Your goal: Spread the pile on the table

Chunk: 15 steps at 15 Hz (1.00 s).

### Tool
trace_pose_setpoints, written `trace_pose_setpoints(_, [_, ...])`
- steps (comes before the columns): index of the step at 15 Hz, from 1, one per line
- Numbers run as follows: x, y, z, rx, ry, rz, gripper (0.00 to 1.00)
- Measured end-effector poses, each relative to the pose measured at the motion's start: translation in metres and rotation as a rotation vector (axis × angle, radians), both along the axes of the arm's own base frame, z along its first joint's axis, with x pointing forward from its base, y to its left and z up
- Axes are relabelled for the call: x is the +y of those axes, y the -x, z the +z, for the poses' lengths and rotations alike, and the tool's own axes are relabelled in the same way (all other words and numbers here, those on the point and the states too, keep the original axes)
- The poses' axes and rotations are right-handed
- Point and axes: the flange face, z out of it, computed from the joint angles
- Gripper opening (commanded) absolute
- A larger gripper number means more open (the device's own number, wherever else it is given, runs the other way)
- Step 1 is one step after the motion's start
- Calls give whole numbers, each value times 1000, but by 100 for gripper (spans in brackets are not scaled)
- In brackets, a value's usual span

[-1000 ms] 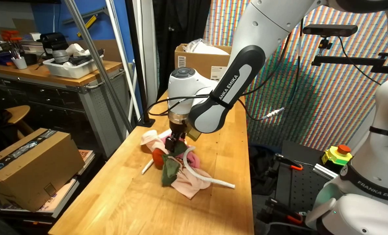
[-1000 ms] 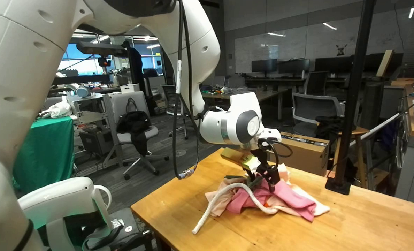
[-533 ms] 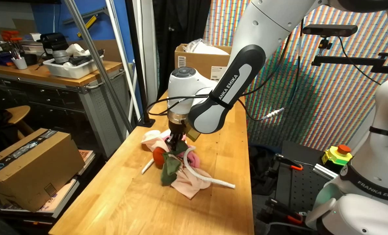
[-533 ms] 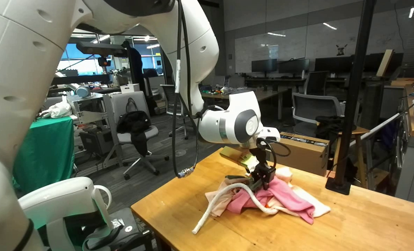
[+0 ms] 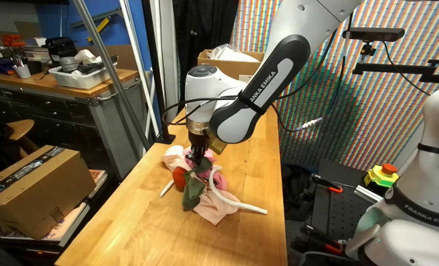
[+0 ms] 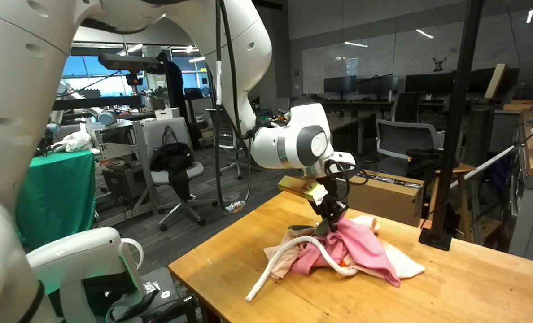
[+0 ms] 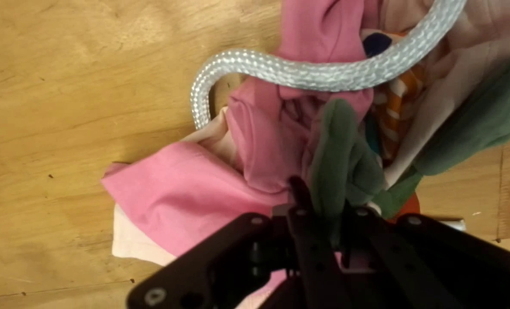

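Running lengthwise along the table (image 5: pixel 142 229), the pile (image 5: pixel 196 184) lies straight below the gripper (image 5: pixel 196 161), more of it on the near side of the fingers than beyond, as seen in an exterior view; a drag out along the table's length should therefore open it best. The table is pale planking, smooth and slightly shiny, its grain flecked with dark marks. Over one side of the pile the pink cloth (image 6: pixel 367 251) drapes in broad matt folds, peaking at the fingertips. The cream cloth (image 5: pixel 216 207) spreads flatter from beneath, coming to a limp corner. Across both winds the white cord (image 7: pixel 332 77), a tight, glossy braid, round in section, one end reaching out over the wood. The gripper is clamped on a green piece (image 7: pixel 336 154), soft-looking and leaf-shaped, which stands up between the fingers; whether pink is pinched with it I cannot tell. Smallest are the red piece (image 5: pixel 179 178), rounded, at the pile's edge, and a patch of orange print (image 7: pixel 399 105) striped with white
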Motion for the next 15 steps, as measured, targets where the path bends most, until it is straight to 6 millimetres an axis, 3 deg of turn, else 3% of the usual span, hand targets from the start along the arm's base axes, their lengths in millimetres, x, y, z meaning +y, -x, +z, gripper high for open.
trace_pose_setpoints(8, [3,6,61,-49,81,-3,3])
trace_pose_setpoints(15, [0,19,132,-192,189,-39,3])
